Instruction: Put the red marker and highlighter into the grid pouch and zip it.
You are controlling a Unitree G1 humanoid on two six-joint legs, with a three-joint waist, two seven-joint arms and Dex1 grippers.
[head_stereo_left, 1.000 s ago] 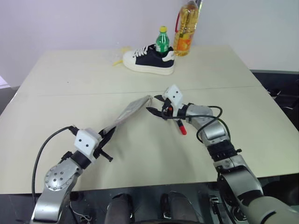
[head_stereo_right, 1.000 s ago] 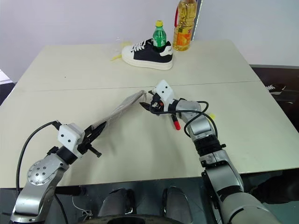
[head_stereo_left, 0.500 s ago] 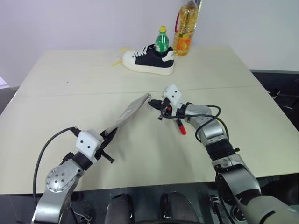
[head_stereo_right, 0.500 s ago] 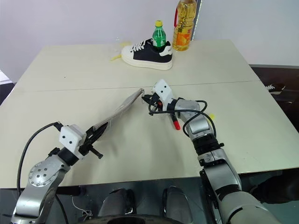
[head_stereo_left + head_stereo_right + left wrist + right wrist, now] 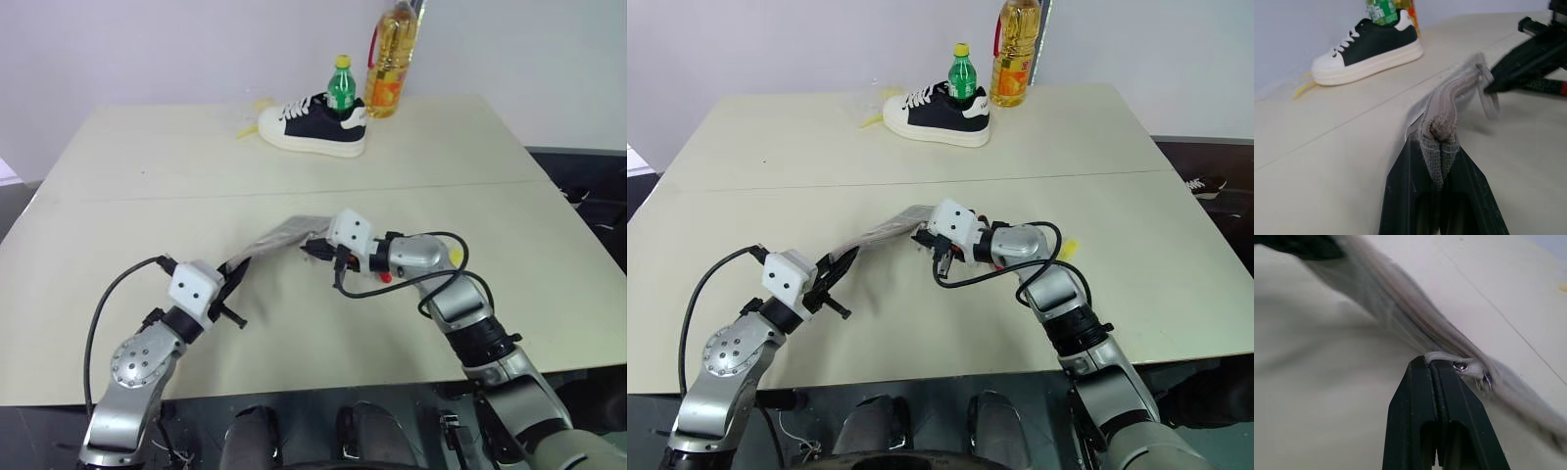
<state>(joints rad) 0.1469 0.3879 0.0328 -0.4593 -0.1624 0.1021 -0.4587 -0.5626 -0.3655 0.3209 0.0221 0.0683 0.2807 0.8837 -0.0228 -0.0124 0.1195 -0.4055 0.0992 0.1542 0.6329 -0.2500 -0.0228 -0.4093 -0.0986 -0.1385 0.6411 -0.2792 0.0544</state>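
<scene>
Zipping step, I judge. Left tool [image 5: 231, 287] clamped on grid pouch [image 5: 274, 240] end; right tool [image 5: 1436, 363] pinched on zipper pull [image 5: 1463, 367]. Red marker [image 5: 385, 277] on tabletop [image 5: 147, 157]. Next: draw pull along edge, keep pouch taut.

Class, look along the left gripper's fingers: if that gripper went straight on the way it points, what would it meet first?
The left gripper is shut on the grid pouch, so the pouch itself lies first in its line. Beyond the pouch's far end sits the right gripper, probably next, though depth there is hard to judge.
</scene>
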